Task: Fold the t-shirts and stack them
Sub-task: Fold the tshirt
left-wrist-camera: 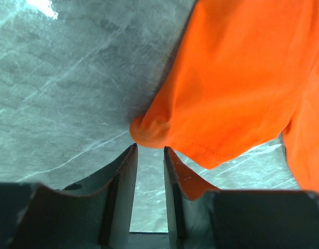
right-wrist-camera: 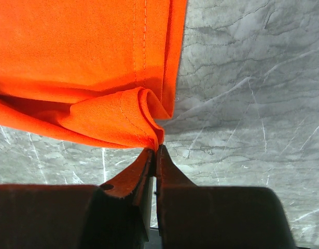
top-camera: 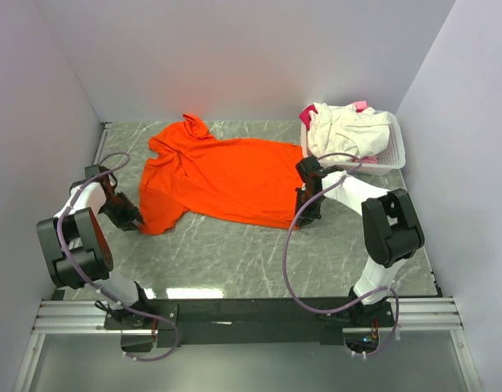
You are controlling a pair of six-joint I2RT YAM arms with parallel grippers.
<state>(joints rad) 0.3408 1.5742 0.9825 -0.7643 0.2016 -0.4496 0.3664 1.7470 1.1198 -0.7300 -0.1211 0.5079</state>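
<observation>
Pinching orange t-shirt (top-camera: 222, 175) hem (right-wrist-camera: 133, 116), right jaws shut, left jaws narrowly parted at sleeve (left-wrist-camera: 164, 129), basket (top-camera: 395, 151) beyond

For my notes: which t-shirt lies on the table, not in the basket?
The orange t-shirt; the cream-white t-shirt and pink t-shirt are bunched in the basket.

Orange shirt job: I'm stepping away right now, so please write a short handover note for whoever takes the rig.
The left tool is open and empty, tips just short of the near-left corner of the orange shirt.
The right tool is shut on a bunched edge at that shirt's near-right corner.
The orange shirt lies spread on the table, slightly rumpled and unfolded. The white shirt and pink shirt are heaped in the basket at far right.
Done: nothing folded or stacked yet.
Left: fold the orange shirt, then the other two, and stack them.
</observation>
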